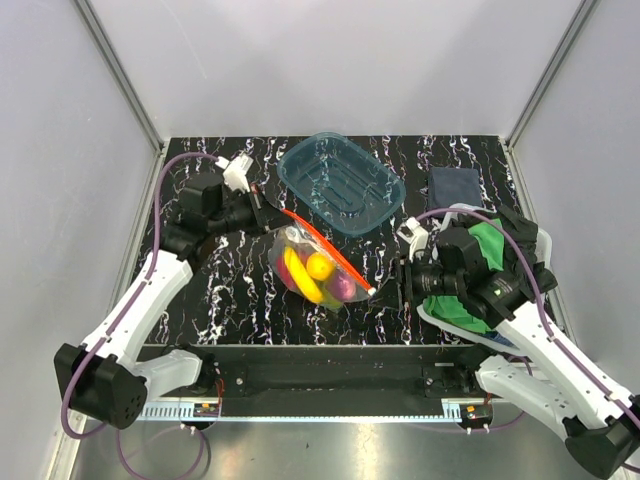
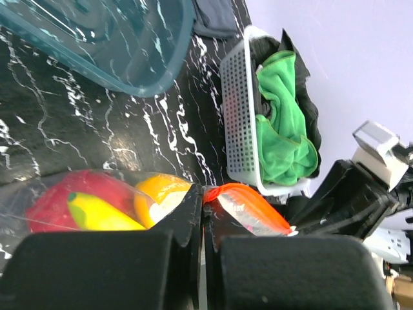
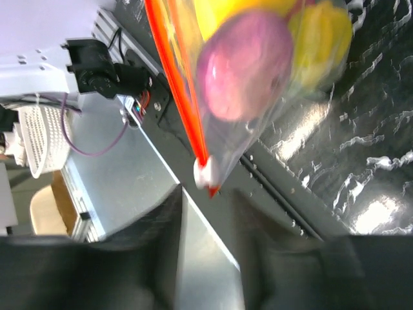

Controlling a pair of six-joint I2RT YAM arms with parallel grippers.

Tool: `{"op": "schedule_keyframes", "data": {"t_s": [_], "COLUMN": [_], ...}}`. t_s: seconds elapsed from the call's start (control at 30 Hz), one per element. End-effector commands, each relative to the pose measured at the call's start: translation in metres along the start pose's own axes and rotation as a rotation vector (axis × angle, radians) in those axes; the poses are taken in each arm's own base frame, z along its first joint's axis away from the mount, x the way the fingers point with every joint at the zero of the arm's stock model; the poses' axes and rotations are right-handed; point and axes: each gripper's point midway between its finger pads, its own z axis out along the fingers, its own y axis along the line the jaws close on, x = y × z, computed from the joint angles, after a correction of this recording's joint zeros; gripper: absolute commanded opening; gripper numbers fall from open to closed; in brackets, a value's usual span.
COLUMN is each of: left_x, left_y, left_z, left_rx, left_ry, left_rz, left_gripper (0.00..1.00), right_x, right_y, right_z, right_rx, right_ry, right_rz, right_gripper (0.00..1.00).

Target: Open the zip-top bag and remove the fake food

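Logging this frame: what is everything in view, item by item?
zip-top bag: one, clear with a red-orange zip strip, table centre
fake food: several pieces, yellow, red and pink, inside the bag
tray: one, teal transparent, behind the bag
folded cloth: one, dark blue, back right
basket: one, white, right side
green cloth: one, in the basket
table: one, black marbled
left gripper: shut on the bag's corner
right gripper: open, just off the strip's slider end
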Motion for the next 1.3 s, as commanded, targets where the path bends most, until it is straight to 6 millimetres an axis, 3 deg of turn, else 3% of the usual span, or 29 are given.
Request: {"op": "schedule_keyframes", "data": {"t_s": [0.0, 0.07, 0.2, 0.33, 0.5, 0.67, 0.8, 0.83, 0.93, 1.13, 1.27], "left_x": [-0.022, -0.017, -0.004, 0.005, 0.005, 0.007, 0.014, 0.016, 0.017, 0.017, 0.02], "left_y": [-0.018, -0.021, -0.024, -0.026, -0.029, -0.033, -0.037, -0.036, -0.037, -0.039, -0.041], "left_z": [-0.006, -0.009, -0.01, -0.012, -0.017, -0.02, -0.02, -0.019, -0.02, -0.021, -0.023], "left_rx": [0.072, 0.09, 0.136, 0.16, 0.168, 0.191, 0.233, 0.233, 0.24, 0.251, 0.263], "left_ry": [-0.087, -0.076, -0.039, -0.017, -0.036, -0.035, -0.005, 0.002, 0.007, 0.007, 0.013], "left_rz": [0.084, 0.101, 0.111, 0.129, 0.149, 0.161, 0.166, 0.163, 0.164, 0.168, 0.17], "left_gripper": [0.0, 0.0, 0.0, 0.0, 0.0, 0.0, 0.0, 0.0, 0.0, 0.0, 0.0], "right_x": [-0.035, -0.059, -0.089, -0.11, -0.101, -0.097, -0.108, -0.109, -0.118, -0.122, -0.118], "right_y": [0.018, 0.026, 0.032, 0.035, 0.012, 0.005, 0.008, 0.0, -0.006, -0.011, -0.002], "right_z": [-0.001, 0.007, 0.02, 0.027, 0.029, 0.016, 0.032, 0.042, 0.054, 0.065, 0.073], "right_rx": [-0.004, -0.009, -0.015, -0.008, 0.082, 0.129, 0.071, 0.076, 0.061, 0.04, -0.041], "right_ry": [-0.014, -0.001, 0.02, 0.044, 0.114, 0.084, 0.101, 0.127, 0.15, 0.161, 0.178], "right_rz": [-0.029, -0.062, -0.147, -0.207, -0.192, -0.218, -0.257, -0.245, -0.233, -0.228, -0.197], "right_gripper": [0.5, 0.61, 0.71, 0.74, 0.87, 0.98, 0.96, 0.95, 0.85, 0.74, 0.65]}}
